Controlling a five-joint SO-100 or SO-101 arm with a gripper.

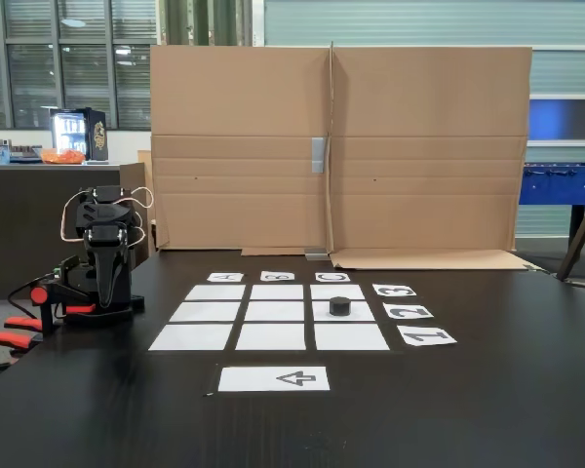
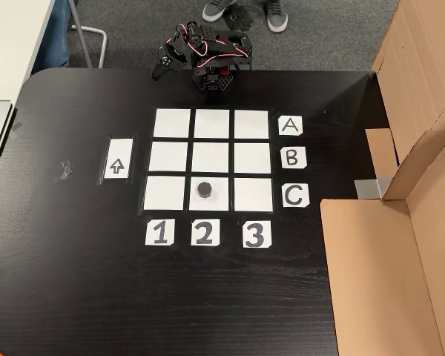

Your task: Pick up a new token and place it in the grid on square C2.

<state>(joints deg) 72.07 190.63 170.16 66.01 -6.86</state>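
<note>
Small black faceted puck token [image 2: 205,189] on blank white paper rectangle C2 [image 2: 221,202]; white nine-rectangle paper grid [image 2: 172,123] on black table [image 2: 74,297]; plain brown cardboard screen [image 1: 419,146]

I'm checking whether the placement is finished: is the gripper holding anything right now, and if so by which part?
Nothing is held. The token sits alone on square C2, and the arm is folded back, apart from it.

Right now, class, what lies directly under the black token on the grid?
The token rests on a blank white paper rectangle, square C2, in line with the C label and the 2 label. The patch of paper beneath the token is covered.
</note>
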